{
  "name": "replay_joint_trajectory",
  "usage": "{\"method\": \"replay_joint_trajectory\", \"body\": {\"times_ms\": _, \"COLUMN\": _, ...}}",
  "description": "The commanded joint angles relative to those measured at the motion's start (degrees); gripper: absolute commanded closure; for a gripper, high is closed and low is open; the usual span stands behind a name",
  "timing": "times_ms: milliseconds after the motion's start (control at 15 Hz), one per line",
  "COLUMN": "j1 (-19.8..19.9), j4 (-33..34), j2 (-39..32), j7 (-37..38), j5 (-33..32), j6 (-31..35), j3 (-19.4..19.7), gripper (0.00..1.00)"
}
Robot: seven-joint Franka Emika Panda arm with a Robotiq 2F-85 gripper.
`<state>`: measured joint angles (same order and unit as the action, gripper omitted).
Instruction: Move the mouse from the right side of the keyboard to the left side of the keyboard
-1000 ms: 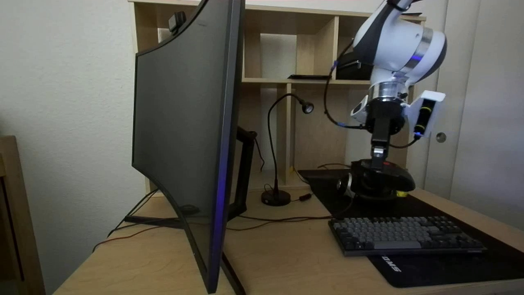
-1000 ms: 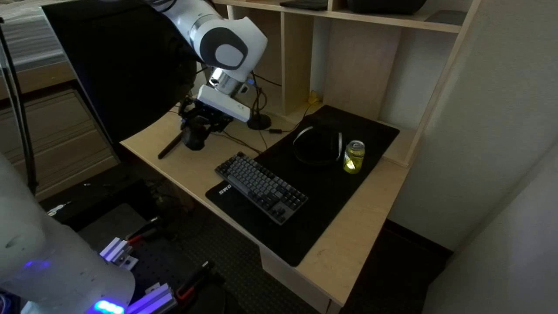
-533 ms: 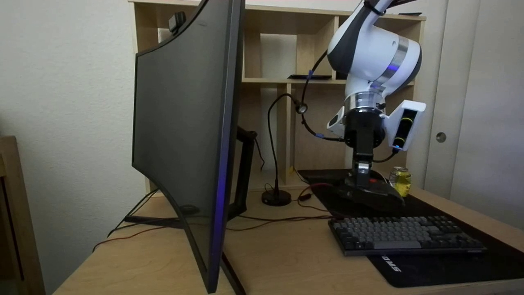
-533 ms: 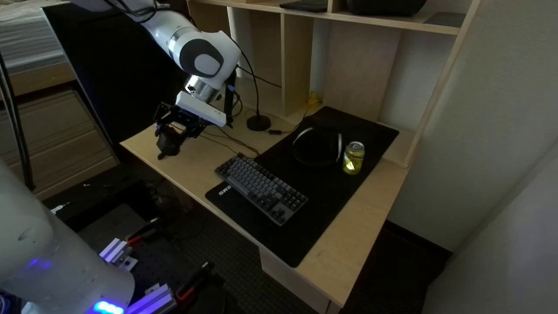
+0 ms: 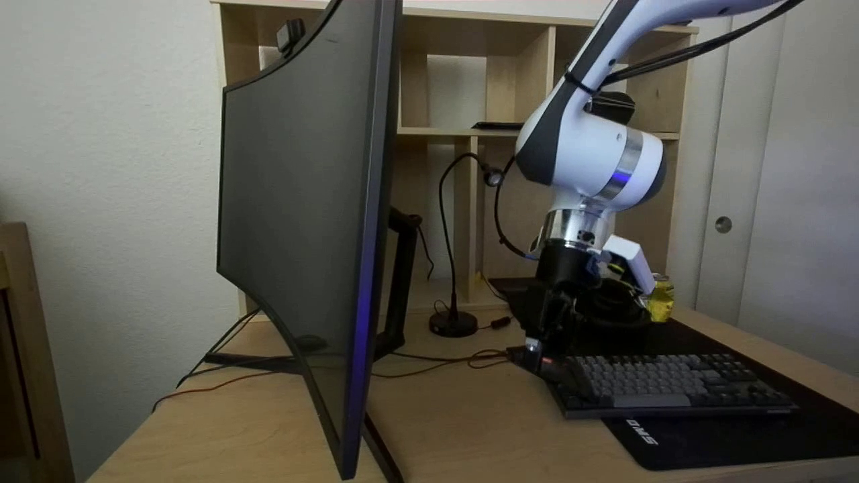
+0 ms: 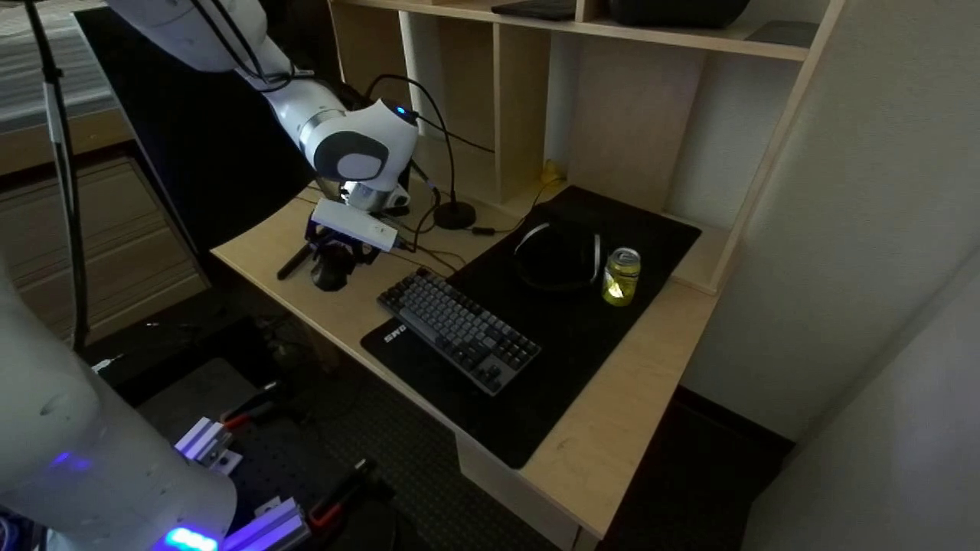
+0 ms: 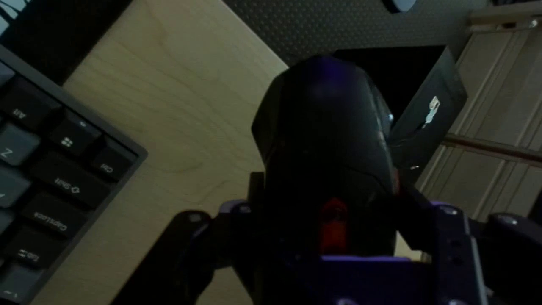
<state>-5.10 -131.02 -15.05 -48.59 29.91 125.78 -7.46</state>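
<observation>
The black mouse (image 7: 326, 123), with a red patch, is between the fingers of my gripper (image 7: 330, 186), which is shut on it. In both exterior views the mouse (image 6: 329, 272) (image 5: 574, 379) hangs low under the gripper (image 6: 337, 249) (image 5: 537, 352), over the bare wood beside the keyboard's left end. It looks tilted. I cannot tell whether it touches the table. The black keyboard (image 5: 678, 382) with grey keys lies partly on the mat and shows whole in an exterior view (image 6: 459, 329). Its left corner, with the Ctrl key, shows in the wrist view (image 7: 72, 182).
A large monitor (image 5: 302, 201) stands near the arm, its stand foot (image 6: 295, 260) close to the mouse. A lamp (image 6: 455, 214) and cables (image 5: 463, 359) lie behind. Headphones (image 6: 559, 256) and a yellow can (image 6: 622, 275) stand on the black mat (image 6: 528, 413). The table's front edge is near.
My gripper, holding the mouse, has come forward and down beside the keyboard's left end and has turned and tilted. Over the last half second it lowered and shifted to the left.
</observation>
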Motion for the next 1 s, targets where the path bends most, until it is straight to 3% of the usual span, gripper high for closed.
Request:
{"method": "replay_joint_trajectory", "body": {"times_ms": 0, "j1": 1.3, "j4": 0.0, "j2": -1.4, "j7": 1.3, "j5": -0.1, "j6": 2.1, "j3": -2.0, "gripper": 0.29}}
{"method": "replay_joint_trajectory", "body": {"times_ms": 200, "j1": 1.4, "j4": 0.0, "j2": -2.8, "j7": 2.2, "j5": 0.3, "j6": 3.5, "j3": -2.7, "gripper": 0.29}}
{"method": "replay_joint_trajectory", "body": {"times_ms": 267, "j1": 1.0, "j4": 0.3, "j2": -3.9, "j7": 3.5, "j5": -0.7, "j6": 4.3, "j3": -2.3, "gripper": 0.54}}
{"method": "replay_joint_trajectory", "body": {"times_ms": 467, "j1": 0.6, "j4": 0.4, "j2": -7.5, "j7": 8.7, "j5": 1.9, "j6": 12.0, "j3": -3.1, "gripper": 0.54}}
{"method": "replay_joint_trajectory", "body": {"times_ms": 800, "j1": 0.8, "j4": 0.3, "j2": -11.6, "j7": 16.2, "j5": -3.0, "j6": 21.8, "j3": -4.3, "gripper": 0.54}}
{"method": "replay_joint_trajectory", "body": {"times_ms": 933, "j1": 1.3, "j4": 0.5, "j2": -12.1, "j7": 18.5, "j5": -5.3, "j6": 22.9, "j3": -5.1, "gripper": 0.54}}
